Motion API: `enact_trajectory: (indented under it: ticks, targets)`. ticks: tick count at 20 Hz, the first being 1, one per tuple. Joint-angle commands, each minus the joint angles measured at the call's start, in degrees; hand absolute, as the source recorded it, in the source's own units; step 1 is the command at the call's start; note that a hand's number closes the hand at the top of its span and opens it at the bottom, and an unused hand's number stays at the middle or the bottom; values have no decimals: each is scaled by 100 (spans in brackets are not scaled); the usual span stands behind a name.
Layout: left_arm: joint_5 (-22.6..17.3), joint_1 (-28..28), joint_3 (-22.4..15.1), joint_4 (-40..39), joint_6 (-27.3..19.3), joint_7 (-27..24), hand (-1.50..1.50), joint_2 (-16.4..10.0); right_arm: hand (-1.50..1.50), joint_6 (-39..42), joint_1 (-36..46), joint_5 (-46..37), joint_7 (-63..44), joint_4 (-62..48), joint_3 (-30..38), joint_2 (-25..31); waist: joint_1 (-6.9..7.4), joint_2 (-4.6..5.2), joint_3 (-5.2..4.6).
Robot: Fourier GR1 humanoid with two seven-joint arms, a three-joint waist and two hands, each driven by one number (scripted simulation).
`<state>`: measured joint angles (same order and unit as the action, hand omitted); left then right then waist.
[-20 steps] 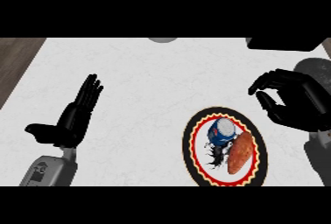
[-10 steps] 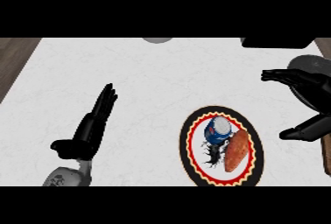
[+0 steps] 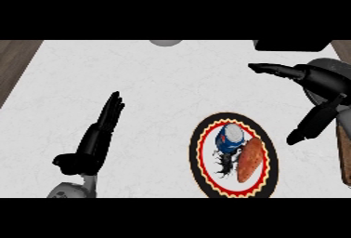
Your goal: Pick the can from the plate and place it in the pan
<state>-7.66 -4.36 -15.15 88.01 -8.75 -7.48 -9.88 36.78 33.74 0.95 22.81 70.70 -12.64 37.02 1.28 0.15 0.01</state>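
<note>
Currently, in the head view, a white counter (image 3: 171, 88) is being seen from steeply above, and a strip of wooden floor (image 3: 17, 56) is being shown at the upper left corner. A round plate (image 3: 195, 158) with a black rim and a red and yellow zigzag band is being shown at the lower centre-right of the frame. The can (image 3: 230, 139), blue and white, is being carried in the upper half of this plate. A brown oblong vegetable (image 3: 248, 160) is being shown just beside it, to its lower right, on the same plate; whether the two are touching cannot be told.

The left hand (image 3: 99, 137) is being held at the lower left of the frame, well apart from the plate. Its fingers are being kept straight and pressed together, pointing towards the top of the frame, and nothing is being held.

The right hand (image 3: 322, 83) is being held at the upper right, apart from the can. Its fingers are being spread wide, one stretched towards the left and another pointed downwards, and nothing is being gripped. The pan (image 3: 337, 64) is being largely hidden behind this hand at the right edge, with only a grey curved part being shown. A brown strip (image 3: 343, 153) is being seen along the right edge below it. A dark block (image 3: 291, 45) and a grey round thing (image 3: 166, 42) are being cut off by the top of the frame.
</note>
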Motion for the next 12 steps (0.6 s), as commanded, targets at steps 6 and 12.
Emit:
enact_trajectory:
  ticks: [6,12]
  targets:
    - [55,-18,14,-48,44,-2,0,54,-150,-96,451,-1960,-488,480,-1538,-329,-40,-3,-6]
    - [123,17,71,35,-40,105,0,180,-150,-306,267,-3001,-179,343,-1862,-323,-87,-10,-1]
